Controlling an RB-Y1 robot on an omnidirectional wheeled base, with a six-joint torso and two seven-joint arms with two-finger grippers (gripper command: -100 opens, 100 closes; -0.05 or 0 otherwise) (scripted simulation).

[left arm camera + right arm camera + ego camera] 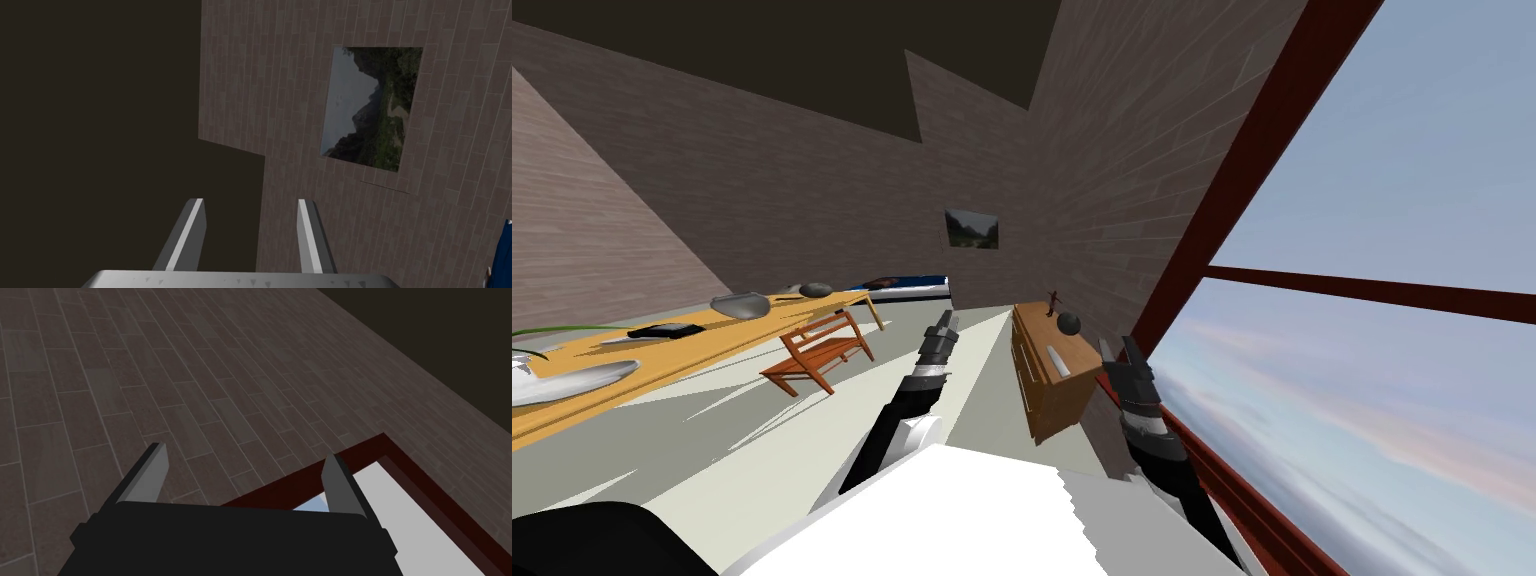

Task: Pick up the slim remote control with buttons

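The slim pale remote [1058,359], judged to be lying on the wooden dresser [1052,402] between the arms, could be nudged off or missed, since the left hand [945,320] and right hand [1118,347], both spread open and empty, are pointed at walls.

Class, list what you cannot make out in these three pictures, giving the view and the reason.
Buttons, head view: the dark flat thing on the table and the pale strip on the dresser are too small to show any.
White thing, head view: cut off by the left edge.
Blue thing, left wrist view: cut off by the picture's edge.
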